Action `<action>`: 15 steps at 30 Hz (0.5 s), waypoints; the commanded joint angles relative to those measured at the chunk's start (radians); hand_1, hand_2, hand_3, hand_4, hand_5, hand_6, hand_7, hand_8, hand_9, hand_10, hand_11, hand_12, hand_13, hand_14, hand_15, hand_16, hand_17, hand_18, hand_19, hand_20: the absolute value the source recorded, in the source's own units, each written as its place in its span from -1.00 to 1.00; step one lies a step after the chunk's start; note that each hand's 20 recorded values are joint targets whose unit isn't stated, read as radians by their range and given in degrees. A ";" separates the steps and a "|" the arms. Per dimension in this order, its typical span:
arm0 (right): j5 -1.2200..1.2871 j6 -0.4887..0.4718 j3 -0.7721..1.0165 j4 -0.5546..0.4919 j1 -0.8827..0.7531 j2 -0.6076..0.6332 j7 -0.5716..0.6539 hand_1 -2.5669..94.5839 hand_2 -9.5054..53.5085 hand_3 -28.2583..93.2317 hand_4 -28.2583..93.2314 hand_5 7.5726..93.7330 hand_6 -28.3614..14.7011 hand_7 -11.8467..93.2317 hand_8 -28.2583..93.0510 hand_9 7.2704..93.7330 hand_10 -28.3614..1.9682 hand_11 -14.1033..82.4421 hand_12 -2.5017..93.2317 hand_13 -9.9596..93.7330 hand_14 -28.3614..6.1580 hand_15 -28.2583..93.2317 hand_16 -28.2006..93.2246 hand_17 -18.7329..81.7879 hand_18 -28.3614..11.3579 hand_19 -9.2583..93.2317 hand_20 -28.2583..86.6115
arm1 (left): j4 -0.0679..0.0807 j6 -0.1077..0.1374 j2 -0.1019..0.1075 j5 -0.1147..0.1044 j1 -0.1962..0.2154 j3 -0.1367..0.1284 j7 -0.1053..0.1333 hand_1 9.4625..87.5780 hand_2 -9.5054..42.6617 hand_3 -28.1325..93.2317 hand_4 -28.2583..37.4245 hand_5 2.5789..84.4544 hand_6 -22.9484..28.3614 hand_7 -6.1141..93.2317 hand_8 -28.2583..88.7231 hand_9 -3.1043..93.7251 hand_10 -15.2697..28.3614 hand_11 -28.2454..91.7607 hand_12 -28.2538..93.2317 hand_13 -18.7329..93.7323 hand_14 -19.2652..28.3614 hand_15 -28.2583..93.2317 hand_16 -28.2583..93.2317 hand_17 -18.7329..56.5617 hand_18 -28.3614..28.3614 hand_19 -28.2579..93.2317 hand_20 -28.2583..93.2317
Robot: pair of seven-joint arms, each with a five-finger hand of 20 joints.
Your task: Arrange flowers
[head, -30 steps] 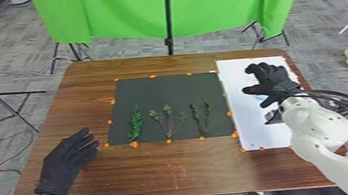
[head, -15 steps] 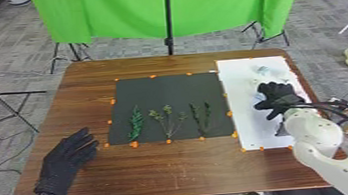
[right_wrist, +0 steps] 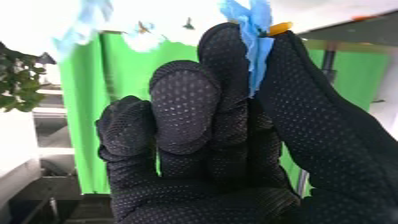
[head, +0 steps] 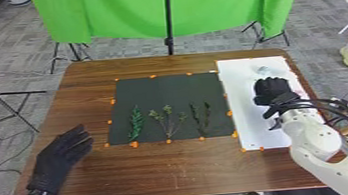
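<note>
Over the white board (head: 255, 129) on the right side of the table is my right hand (head: 273, 90). In the right wrist view, the thumb and a finger of my right hand (right_wrist: 213, 135) pinch a blue flower (right_wrist: 258, 47) with a yellow part. Pale blue and white flowers (right_wrist: 144, 37) show beyond the fingers, and a small one (head: 263, 70) lies on the board's far part. Three green sprigs lie side by side on the dark mat: a leafy one (head: 136, 123), a branched one (head: 168, 121) and a narrow-leaved one (head: 200, 118). My left hand (head: 61, 153) is at the table's left, fingers relaxed.
Orange markers line the edges of the dark mat (head: 165, 88) and the white board. Brown tabletop (head: 176, 170) lies in front of the mat. A green curtain (head: 119, 14) hangs on a stand behind the table.
My right hand has come back from the board's far part toward its middle, and its fingers have drawn together. My left hand has shifted slightly.
</note>
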 commanded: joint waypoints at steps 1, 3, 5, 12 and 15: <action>-0.045 0.089 -0.095 -0.056 0.130 -0.053 -0.035 0.12 -0.99 0.80 -1.00 0.50 0.37 0.09 -0.63 0.87 0.58 -0.15 -0.03 0.72 0.41 0.53 -0.07 0.20 -0.44 0.96 0.21 | -0.016 0.016 0.078 -0.027 -0.008 -0.075 0.003 -0.62 -0.59 0.62 -0.94 -0.12 0.08 -0.49 -0.66 -0.24 0.30 -0.12 -0.25 -0.21 0.47 0.07 -0.55 -0.72 0.74 0.29 -0.41; -0.025 0.093 -0.136 -0.062 0.188 -0.084 -0.060 0.11 -1.00 0.81 -1.00 0.50 0.38 0.08 -0.63 0.88 0.58 -0.15 -0.03 0.72 0.41 0.53 -0.06 0.20 -0.44 0.96 0.21 | -0.019 0.019 0.096 -0.025 -0.008 -0.095 0.001 -0.62 -0.59 0.62 -0.94 -0.12 0.08 -0.49 -0.66 -0.24 0.30 -0.12 -0.26 -0.21 0.47 0.07 -0.55 -0.72 0.74 0.29 -0.41; -0.025 0.105 -0.194 -0.053 0.258 -0.121 -0.089 0.11 -1.00 0.82 -1.00 0.50 0.37 0.08 -0.63 0.89 0.58 -0.17 -0.04 0.72 0.41 0.53 -0.06 0.20 -0.45 0.96 0.22 | -0.024 0.024 0.100 -0.022 -0.001 -0.111 0.005 -0.62 -0.59 0.61 -0.94 -0.12 0.08 -0.49 -0.66 -0.24 0.30 -0.12 -0.25 -0.21 0.47 0.07 -0.55 -0.72 0.74 0.29 -0.41; 0.010 0.087 -0.363 0.013 0.446 -0.301 -0.189 0.09 -1.00 0.83 -1.00 0.54 0.39 0.04 -0.64 0.92 0.57 -0.21 -0.05 0.72 0.39 0.54 -0.05 0.19 -0.45 0.97 0.23 | -0.025 0.022 0.108 -0.020 0.005 -0.127 0.009 -0.62 -0.59 0.62 -0.94 -0.12 0.09 -0.50 -0.66 -0.24 0.29 -0.12 -0.25 -0.21 0.47 0.07 -0.55 -0.71 0.74 0.29 -0.41; 0.015 0.064 -0.401 0.049 0.478 -0.384 -0.227 0.10 -1.00 0.83 -1.00 0.56 0.41 0.01 -0.63 0.93 0.58 -0.23 -0.05 0.71 0.39 0.55 -0.05 0.19 -0.45 0.97 0.23 | -0.021 0.026 0.107 -0.023 0.002 -0.117 0.019 -0.62 -0.58 0.61 -0.94 -0.12 0.09 -0.50 -0.66 -0.25 0.29 -0.12 -0.25 -0.21 0.47 0.07 -0.55 -0.71 0.74 0.29 -0.41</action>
